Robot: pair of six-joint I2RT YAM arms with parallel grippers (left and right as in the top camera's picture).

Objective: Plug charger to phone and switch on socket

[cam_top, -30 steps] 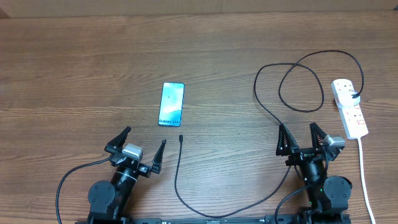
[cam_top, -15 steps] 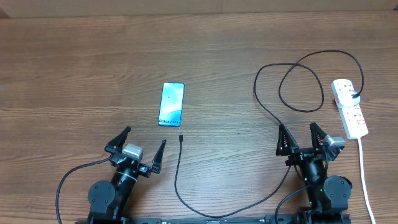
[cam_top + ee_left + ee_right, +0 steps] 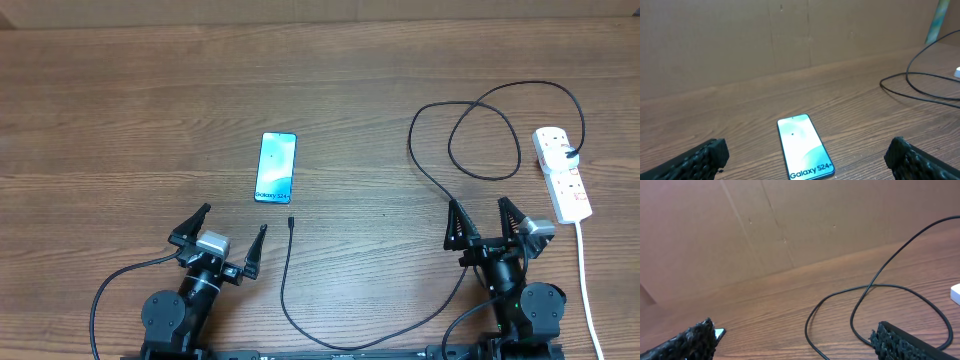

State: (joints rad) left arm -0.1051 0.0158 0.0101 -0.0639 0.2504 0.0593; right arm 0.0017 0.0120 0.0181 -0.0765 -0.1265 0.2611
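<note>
The phone (image 3: 276, 167) lies flat on the wooden table, blue-teal screen up, "Galaxy" text at its near short edge; it also shows in the left wrist view (image 3: 804, 146). The charger cable (image 3: 455, 140) loops at the right and runs along the front to its small plug tip (image 3: 290, 221), just below the phone. The white socket strip (image 3: 561, 173) lies at the far right with a black plug in it. My left gripper (image 3: 230, 232) is open and empty, near the plug tip. My right gripper (image 3: 482, 222) is open and empty, left of the socket.
The socket's white cord (image 3: 584, 280) runs down the right edge toward the front. A brown cardboard wall (image 3: 790, 35) stands behind the table. A black arm cable (image 3: 110, 290) curves at the front left.
</note>
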